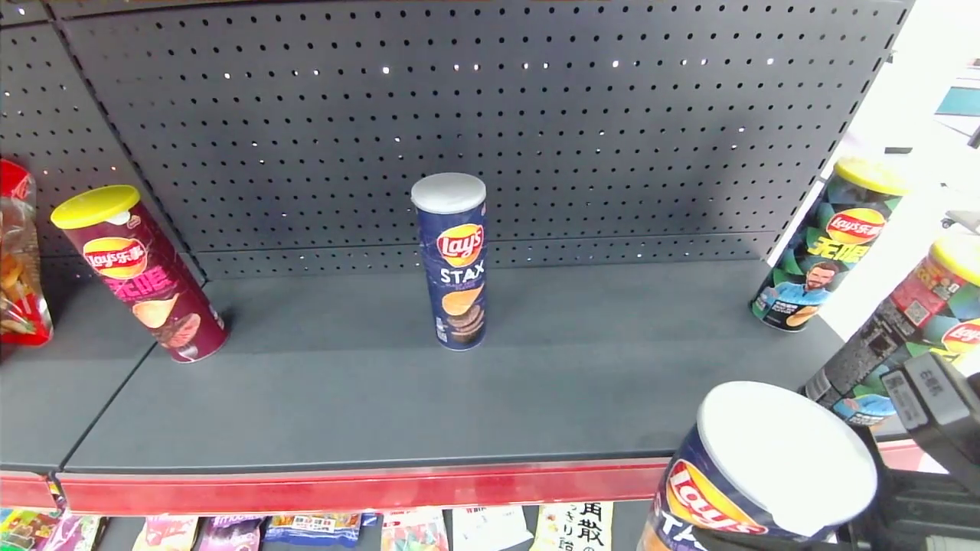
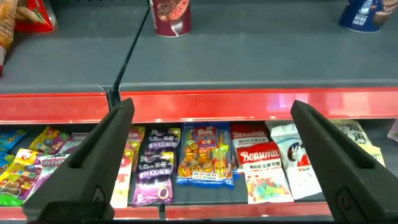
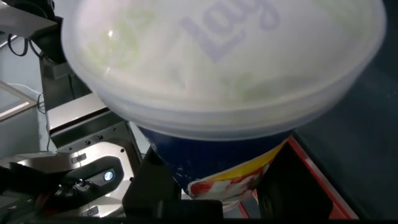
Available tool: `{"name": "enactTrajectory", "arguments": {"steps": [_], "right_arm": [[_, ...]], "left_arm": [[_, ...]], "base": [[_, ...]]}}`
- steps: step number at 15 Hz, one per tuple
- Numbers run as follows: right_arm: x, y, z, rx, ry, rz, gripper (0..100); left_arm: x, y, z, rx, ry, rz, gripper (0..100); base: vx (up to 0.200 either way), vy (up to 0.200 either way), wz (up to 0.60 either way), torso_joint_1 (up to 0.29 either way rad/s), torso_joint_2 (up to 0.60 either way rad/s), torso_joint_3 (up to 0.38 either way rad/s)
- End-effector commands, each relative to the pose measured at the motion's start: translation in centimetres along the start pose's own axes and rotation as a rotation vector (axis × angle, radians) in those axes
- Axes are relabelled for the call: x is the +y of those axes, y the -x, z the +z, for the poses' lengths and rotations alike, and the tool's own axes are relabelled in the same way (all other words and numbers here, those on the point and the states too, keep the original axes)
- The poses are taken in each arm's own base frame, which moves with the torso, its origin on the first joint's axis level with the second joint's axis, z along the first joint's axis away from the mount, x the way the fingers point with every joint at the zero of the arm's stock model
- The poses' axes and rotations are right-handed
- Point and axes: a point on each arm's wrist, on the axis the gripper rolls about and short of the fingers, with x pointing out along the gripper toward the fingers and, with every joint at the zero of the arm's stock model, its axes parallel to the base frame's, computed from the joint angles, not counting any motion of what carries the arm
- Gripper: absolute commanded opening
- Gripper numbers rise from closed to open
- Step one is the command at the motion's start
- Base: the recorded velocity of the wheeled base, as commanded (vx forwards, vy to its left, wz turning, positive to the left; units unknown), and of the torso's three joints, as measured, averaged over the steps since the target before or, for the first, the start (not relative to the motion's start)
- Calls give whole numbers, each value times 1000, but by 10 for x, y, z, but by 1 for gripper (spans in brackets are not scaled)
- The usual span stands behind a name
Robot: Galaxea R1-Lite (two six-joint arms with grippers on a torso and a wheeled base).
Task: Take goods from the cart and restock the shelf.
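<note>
A navy chip can with a white lid is at the lower right, in front of the shelf's red front edge. My right gripper is shut on this can, its dark fingers clamping the body below the lid. A matching navy can stands upright mid-shelf on the grey shelf. My left gripper is open with nothing between its fingers, low in front of the red edge.
A maroon can with a yellow lid stands at the shelf's left, a red snack bag beyond it. Two green yellow-lidded cans are at the right end. Snack bags fill the lower shelf. Wide bare shelf lies around the middle can.
</note>
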Motion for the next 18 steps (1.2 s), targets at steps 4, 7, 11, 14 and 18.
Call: {"name": "enactTrajectory", "arguments": {"steps": [4, 7, 11, 14, 18], "right_arm": [[2, -4, 8, -14, 13, 20, 0], [1, -6, 9, -13, 20, 21, 0], [1, -1, 13, -38, 23, 11, 0], [2, 2, 14, -51, 28, 0, 0], [2, 3, 15, -55, 29, -2, 0]], "left_arm": [[-1, -2, 25, -11, -28, -121, 100], [-5, -36, 135, 13, 53, -283, 100], [-27, -107, 139, 192, -12, -577, 100], [-47, -165, 126, 268, -31, -838, 100], [-72, -233, 123, 221, -77, -943, 100]], "base": [[0, 0, 0, 0, 0, 0], [0, 0, 0, 0, 0, 0], [0, 0, 0, 0, 0, 0], [0, 0, 0, 0, 0, 0], [0, 0, 0, 0, 0, 0]]}}
